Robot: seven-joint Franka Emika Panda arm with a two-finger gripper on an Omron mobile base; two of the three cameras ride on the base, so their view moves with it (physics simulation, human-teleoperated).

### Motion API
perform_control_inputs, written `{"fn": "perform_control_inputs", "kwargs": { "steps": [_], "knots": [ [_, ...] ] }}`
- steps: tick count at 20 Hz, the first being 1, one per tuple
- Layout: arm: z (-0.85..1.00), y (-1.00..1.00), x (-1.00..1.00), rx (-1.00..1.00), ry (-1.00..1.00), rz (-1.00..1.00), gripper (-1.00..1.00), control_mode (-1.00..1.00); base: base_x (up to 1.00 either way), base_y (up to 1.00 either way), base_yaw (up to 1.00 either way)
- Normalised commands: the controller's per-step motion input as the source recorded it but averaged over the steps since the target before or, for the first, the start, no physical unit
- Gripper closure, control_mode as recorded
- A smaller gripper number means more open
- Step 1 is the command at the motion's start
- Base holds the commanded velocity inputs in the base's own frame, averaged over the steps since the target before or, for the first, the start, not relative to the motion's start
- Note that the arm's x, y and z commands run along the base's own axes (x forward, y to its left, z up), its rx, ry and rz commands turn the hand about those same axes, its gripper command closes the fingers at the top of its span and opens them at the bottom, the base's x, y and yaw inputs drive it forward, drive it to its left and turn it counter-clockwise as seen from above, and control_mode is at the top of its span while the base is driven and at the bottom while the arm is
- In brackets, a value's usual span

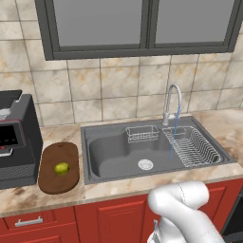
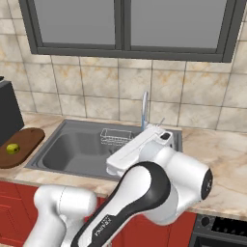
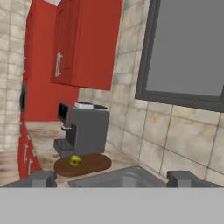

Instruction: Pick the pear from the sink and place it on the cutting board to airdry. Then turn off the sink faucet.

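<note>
The pear (image 1: 61, 168) sits on the cutting board (image 1: 52, 178), out of the sink (image 1: 114, 154) and well ahead of my fingertips (image 3: 43, 177), far off toward the coffee machine (image 3: 85, 127); I judge it rests there so it can dry on bare wood. It is nearly round, so I cannot tell a long axis or where its stem points. The board's long axis runs from the counter's front edge back toward the wall, with the pear near its middle. My fingers are spread wide apart with nothing between them, free for the next job. The faucet (image 1: 172, 102) pours a thin blue stream (image 1: 173, 135) into the basin beside the wire rack (image 1: 192, 146), so shutting it off is what remains, and my gripper (image 3: 112, 178) looks raised over the sink edge for that reach.
</note>
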Motion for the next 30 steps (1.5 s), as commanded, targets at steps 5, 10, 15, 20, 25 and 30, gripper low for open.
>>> {"fn": "perform_control_inputs", "kwargs": {
  "steps": [5,10,15,20,25,30],
  "knots": [
    [-0.13,-0.12,0.33,0.0,0.0,0.18,-1.0,-1.0,0.0,0.0,0.0],
    [-0.17,-0.18,0.5,0.0,-0.1,0.0,-1.0,-1.0,0.0,0.0,0.0],
    [-0.13,-0.23,0.52,0.03,-0.02,-0.11,-1.0,-1.0,0.0,0.0,0.0],
    [-0.09,-0.08,0.55,0.03,0.0,-0.01,-1.0,-1.0,0.0,0.0,0.0],
    [-0.2,-0.15,0.41,0.01,0.0,0.1,-1.0,-1.0,0.0,0.0,0.0],
    [-0.28,-0.19,0.34,0.0,0.0,0.16,-1.0,-1.0,0.0,0.0,0.0]
  ]
}}
